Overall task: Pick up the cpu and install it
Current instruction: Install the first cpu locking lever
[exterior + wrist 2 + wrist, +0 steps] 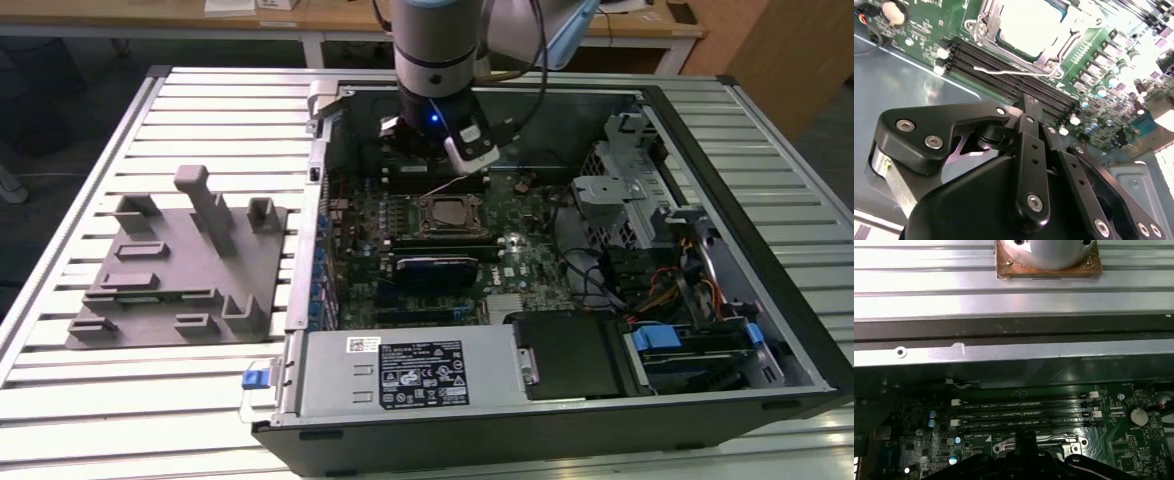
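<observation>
- Hanging inside the open case (400,452) over the motherboard (527,265), the end effector (1027,103) points down at the black memory slots (984,55) just beside the socket (447,212).
- Its fingers look pressed together into one narrow black tip in both wrist views, and nothing shows clamped between them.
- Whether that tip touches the slots cannot be told.
- In the exterior view the arm (434,50) stands upright, its tool end just past the socket toward the far wall of the case.
- A thin wire lever (1014,72) lies across the slots, between the tip and the socket.
- The cpu (1026,22) sits in the socket on the motherboard, apart from the end effector.
- It is a flat square with a pale, almost white top that glares bright in the second wrist view.
- A metal frame (1046,62) with screws at its corners rims the cpu, and a thin teal edge shows along one side.
- In the first wrist view a silver part of that frame (1004,445) shows beside the black tip, with the memory slots just beyond it.
- A grey tray (174,270) with upright posts rests on the slatted bench (80,400), at the exterior view's left of the case and well apart from the end effector.
</observation>
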`<action>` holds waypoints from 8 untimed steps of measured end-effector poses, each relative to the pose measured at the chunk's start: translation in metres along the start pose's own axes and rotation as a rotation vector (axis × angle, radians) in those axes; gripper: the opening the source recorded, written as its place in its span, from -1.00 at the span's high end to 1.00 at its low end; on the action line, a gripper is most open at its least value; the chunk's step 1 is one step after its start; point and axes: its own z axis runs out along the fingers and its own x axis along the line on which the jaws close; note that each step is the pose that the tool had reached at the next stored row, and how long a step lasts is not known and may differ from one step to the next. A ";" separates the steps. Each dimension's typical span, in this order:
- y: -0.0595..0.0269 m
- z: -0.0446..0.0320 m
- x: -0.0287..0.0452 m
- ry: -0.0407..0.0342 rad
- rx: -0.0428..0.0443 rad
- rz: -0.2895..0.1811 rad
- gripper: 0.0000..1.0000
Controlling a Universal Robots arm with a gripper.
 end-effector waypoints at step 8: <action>-0.0009 0.0029 0.0002 -0.0680 0.0024 -0.001 0.79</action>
